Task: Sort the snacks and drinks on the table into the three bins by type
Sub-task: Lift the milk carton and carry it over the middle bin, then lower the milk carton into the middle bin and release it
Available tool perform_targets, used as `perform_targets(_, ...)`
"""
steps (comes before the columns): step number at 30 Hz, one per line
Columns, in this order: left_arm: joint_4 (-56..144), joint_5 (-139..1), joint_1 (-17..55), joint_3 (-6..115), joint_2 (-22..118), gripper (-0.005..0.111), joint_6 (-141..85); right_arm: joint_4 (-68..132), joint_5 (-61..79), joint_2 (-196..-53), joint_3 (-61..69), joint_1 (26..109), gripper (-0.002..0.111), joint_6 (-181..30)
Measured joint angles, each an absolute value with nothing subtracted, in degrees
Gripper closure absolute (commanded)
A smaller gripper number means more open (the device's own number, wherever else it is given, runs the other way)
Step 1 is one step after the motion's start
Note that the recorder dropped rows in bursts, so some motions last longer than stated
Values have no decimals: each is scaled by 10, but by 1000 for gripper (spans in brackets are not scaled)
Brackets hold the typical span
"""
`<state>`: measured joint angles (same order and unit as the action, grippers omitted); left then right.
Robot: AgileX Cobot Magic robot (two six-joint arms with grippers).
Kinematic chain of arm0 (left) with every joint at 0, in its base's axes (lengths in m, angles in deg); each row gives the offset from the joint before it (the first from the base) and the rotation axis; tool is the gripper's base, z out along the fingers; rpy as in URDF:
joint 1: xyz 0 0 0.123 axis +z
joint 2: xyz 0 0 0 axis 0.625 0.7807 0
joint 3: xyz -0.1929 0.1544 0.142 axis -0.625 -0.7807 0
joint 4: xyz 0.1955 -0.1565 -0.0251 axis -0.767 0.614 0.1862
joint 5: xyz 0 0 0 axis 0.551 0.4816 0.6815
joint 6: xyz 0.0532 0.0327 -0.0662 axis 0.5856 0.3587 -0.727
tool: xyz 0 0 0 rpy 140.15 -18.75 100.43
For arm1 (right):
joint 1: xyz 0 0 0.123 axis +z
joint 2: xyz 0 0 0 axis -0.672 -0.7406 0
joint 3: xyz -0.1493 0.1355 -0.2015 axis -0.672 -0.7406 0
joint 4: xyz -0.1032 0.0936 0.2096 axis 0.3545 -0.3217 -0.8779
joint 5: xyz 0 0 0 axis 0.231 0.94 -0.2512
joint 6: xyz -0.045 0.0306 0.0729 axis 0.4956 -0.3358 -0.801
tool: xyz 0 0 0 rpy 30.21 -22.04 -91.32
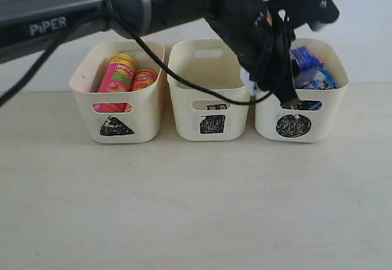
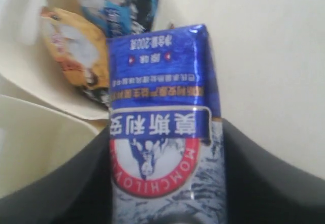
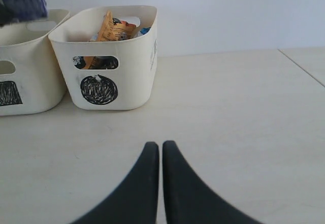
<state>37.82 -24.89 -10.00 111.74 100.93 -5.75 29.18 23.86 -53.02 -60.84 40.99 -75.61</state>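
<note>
My left gripper is clamped on the white-blue carton, 1 finger per side so it can't twist. In the exterior view it hangs at roughly 2 o'clock from the square bin, about over the left part of the circle bin. Right under it are the orange packet and blue packet, so that's the wrong tub imo, cartons look like square-bin stuff. The 2 chip tubes stand in the triangle bin at 9 o'clock. My right gripper is pinched closed and empty, low over the table, probably just out of the way.
</note>
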Motion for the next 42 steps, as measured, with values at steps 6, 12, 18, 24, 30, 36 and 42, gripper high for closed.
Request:
perform_targets(6,330,-304,-61,1117,999,103,-119,292,239,-530,-608,410,108,-756)
perform_targets(12,323,-338,-16,1117,999,103,-175,292,239,-530,-608,410,108,-756)
perform_targets(18,319,-354,19,1117,1015,103,-203,292,239,-530,-608,410,108,-756)
perform_targets(24,319,-367,24,1117,1064,103,-206,292,239,-530,-608,410,108,-756)
perform_targets(30,319,-370,32,1117,1097,98,-222,292,239,-530,-608,410,108,-756)
perform_targets(36,319,-357,44,1117,1108,44,-228,292,239,-530,-608,410,108,-756)
perform_targets(42,319,-361,44,1117,1108,40,-228,292,239,-530,-608,410,108,-756)
